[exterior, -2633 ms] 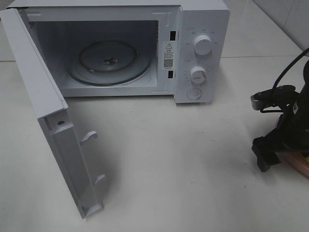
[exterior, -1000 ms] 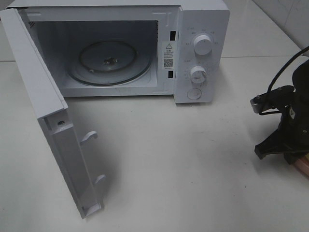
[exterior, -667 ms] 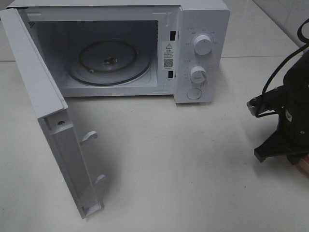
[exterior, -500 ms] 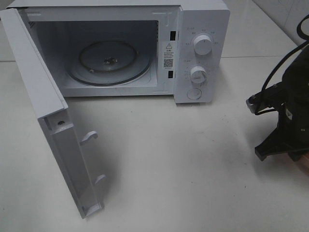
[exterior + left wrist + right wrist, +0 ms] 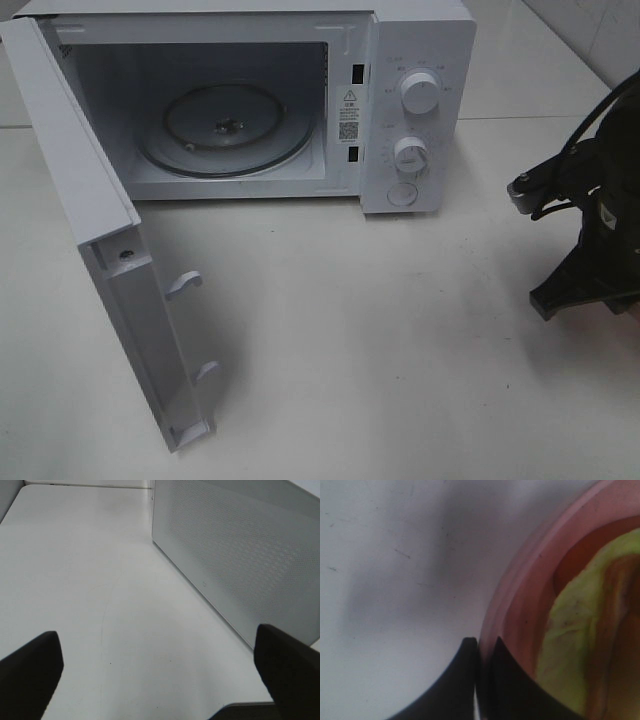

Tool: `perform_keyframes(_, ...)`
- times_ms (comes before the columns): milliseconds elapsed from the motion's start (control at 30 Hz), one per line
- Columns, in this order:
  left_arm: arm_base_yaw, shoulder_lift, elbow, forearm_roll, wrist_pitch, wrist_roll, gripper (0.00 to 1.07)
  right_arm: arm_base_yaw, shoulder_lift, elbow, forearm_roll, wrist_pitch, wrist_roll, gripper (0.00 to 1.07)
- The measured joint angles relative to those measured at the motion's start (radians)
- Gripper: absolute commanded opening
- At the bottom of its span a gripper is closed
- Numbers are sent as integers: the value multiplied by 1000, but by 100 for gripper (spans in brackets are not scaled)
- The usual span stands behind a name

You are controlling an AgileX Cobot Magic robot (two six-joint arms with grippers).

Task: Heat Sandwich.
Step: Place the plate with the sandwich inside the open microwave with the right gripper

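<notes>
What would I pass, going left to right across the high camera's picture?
Open microwave door → glass turntable inside the oven → two white knobs → black robot arm at the right edge.

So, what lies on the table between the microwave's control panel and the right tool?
Nothing. In the exterior high view, the stretch of white table between the microwave's control panel and the right tool is bare.
</notes>
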Motion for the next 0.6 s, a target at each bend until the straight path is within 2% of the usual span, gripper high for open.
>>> perform_keyframes(367,0,0,0,0,0,0,96,114,-44,20,1,46,0,0)
perform_keyframes(600,0,0,0,0,0,0,96,227,-117,48,3,89,0,0)
